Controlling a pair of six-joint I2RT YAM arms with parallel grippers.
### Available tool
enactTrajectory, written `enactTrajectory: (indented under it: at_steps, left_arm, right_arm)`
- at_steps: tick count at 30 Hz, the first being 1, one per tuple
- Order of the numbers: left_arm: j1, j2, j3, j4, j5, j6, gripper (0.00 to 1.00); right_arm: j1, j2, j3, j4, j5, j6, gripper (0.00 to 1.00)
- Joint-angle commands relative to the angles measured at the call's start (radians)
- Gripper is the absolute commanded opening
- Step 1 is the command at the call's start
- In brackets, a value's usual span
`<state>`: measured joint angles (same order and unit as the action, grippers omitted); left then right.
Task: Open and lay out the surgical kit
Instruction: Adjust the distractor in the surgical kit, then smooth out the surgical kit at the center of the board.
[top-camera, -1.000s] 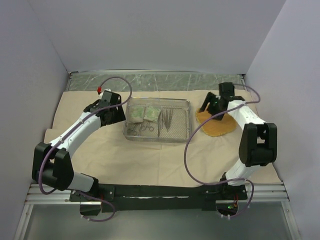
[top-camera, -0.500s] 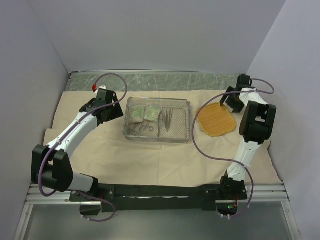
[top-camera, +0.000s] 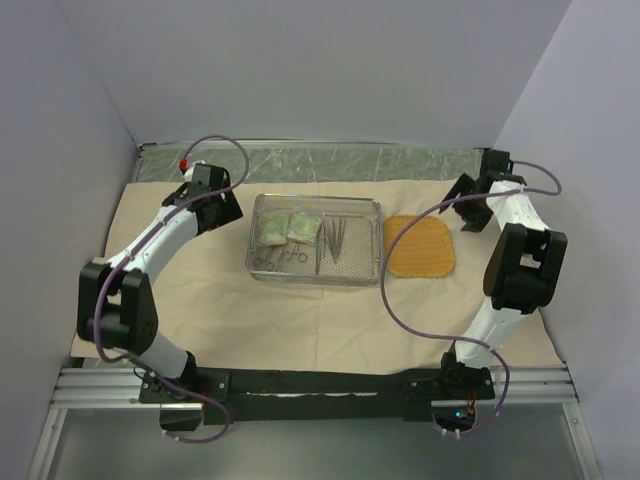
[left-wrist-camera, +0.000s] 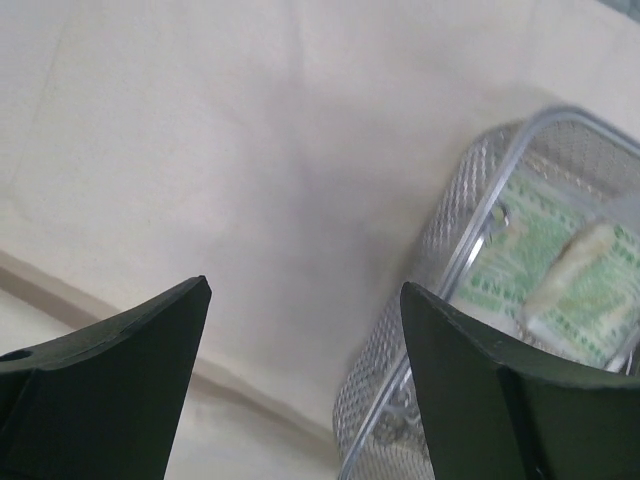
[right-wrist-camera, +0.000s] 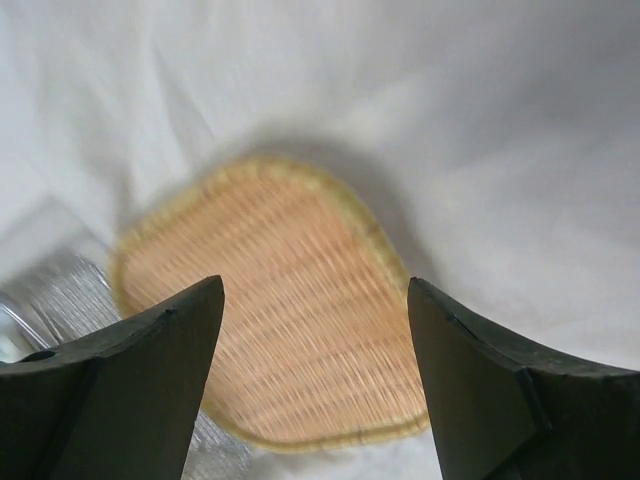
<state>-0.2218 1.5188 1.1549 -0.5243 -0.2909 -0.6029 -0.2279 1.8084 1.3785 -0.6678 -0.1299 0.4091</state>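
- From where I stand both arms are free. The left tool (left-wrist-camera: 305, 300) is spread wide with nothing in it, hanging over bare cloth (top-camera: 300, 320) just beside the left end of the tray (top-camera: 316, 284). The right tool (right-wrist-camera: 313, 292) is also wide open and empty, up by the far-right side of the orange pad (top-camera: 419, 246) and pointed down at it.
- The cloth lies spread across the desk (top-camera: 320, 163). The tray sits mid-cloth with the packets (top-camera: 285, 228), forceps (top-camera: 280, 258) and tweezers (top-camera: 333, 240) all inside. Nothing laid out yet.
- Risk 1: the left tool drops too close to the rim, clips the wire wall and shoves the tray. Light mesh on loose cloth will likely slide rather than resist.
- Risk 2: the tweezers are thin and lie flat on the mesh. A tool may scrape past them or wedge in the wire, and then the lift drags the whole tray up.
- Risk 3: the forceps sit right next to the packets at the left end. A sloppy pinch could take a packet corner along or drop one halfway.
- Risk 4: the pad is just beside the tray's right end; can't tell if they touch. It eats layout room there. The right tool reaching across could catch its edge and push it into the tray.
- Risk 5: any drag on the cloth bunches it and shifts everything on top.
- Risk 6: the right arm's purple cable (top-camera: 384, 290) loops near the tray's near-right corner. A swing inward might snag it.
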Motion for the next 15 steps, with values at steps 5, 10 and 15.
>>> enactTrajectory:
  at_steps: [5,10,15]
  left_arm:
    - [0.091,0.199,0.213,-0.040,-0.050,-0.040,0.82]
    - [0.102,0.349,0.359,-0.106,-0.074,0.009,0.79]
    - [0.104,0.489,0.450,-0.166,-0.099,0.020,0.77]
  right_arm:
    - [-0.019,0.233,0.347,0.002,0.191,0.119,0.80]
    - [-0.019,0.287,0.353,-0.009,0.229,0.039,0.78]
    - [-0.021,0.312,0.321,-0.012,0.254,-0.032,0.77]
